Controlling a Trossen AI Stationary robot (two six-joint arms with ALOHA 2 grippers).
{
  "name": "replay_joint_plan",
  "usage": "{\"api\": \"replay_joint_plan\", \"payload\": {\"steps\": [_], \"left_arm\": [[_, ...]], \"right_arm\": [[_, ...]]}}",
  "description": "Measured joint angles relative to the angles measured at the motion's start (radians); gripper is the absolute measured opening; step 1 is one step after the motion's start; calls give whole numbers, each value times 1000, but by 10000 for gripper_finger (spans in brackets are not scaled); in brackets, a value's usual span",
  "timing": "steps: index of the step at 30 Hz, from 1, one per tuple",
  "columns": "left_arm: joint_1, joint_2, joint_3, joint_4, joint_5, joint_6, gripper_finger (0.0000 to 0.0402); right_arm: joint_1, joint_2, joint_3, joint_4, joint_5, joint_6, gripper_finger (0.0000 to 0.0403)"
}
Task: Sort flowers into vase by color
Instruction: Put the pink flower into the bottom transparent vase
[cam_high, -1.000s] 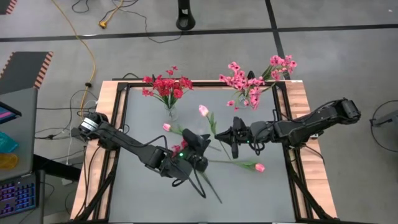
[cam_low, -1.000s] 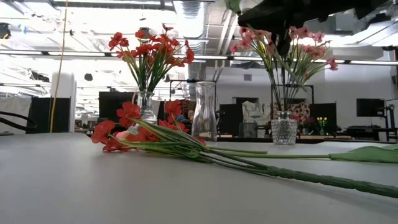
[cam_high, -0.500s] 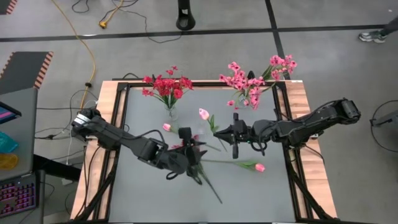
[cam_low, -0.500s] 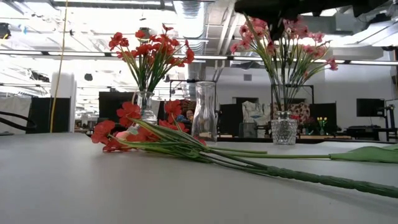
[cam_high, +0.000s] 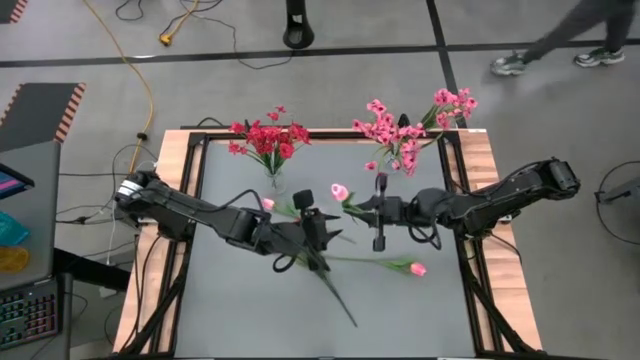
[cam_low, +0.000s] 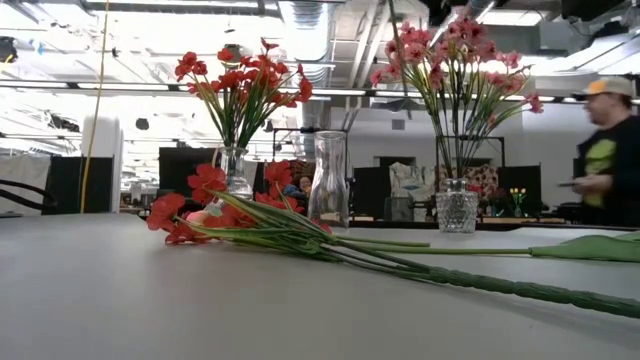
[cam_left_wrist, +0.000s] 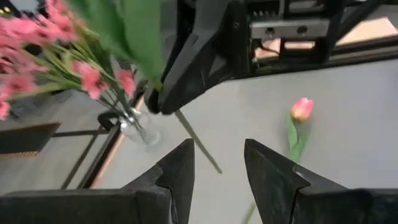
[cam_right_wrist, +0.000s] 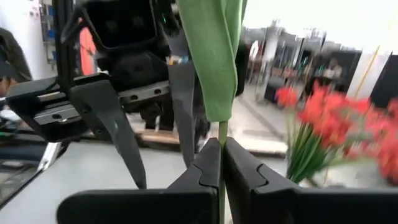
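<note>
At table centre, right hand pinches tulip stem, left hand beside.

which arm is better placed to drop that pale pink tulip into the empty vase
Right. The right gripper is shut on the tulip stem, holding the tulip above the table. The left gripper is open and holds nothing. The empty vase stands between the two filled ones.

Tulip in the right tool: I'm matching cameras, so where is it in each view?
High: tulip at table centre, between the arms.
Low: not visible.
Left wrist: leaf and stem at top, left of centre.
Right wrist: stem pinched in right tool, leaf rising above.
Landmark: pink-spray vase, in high, low and left wrist.
</note>
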Motion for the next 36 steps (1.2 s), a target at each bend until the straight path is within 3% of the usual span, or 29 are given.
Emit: {"api": "replay_joint_plan", "payload": {"steps": [5,12,18,26,36], "left_arm": [[-18,-59,0,-32,-45,-2,129],[-67,-130,0,-117,-138,-23,128],[-100,-136,0,-238,-224,-97,128],[-106,-132,0,-308,-244,-185,128],[-106,-132,0,-308,-245,-189,128]], "right_arm": [[-21,42,0,210,-2,-128,31],[-83,255,0,614,-6,-205,34],[-159,398,0,845,-5,-218,34],[-216,476,0,880,-5,-125,35],[-230,476,0,787,-5,-67,45]]}}
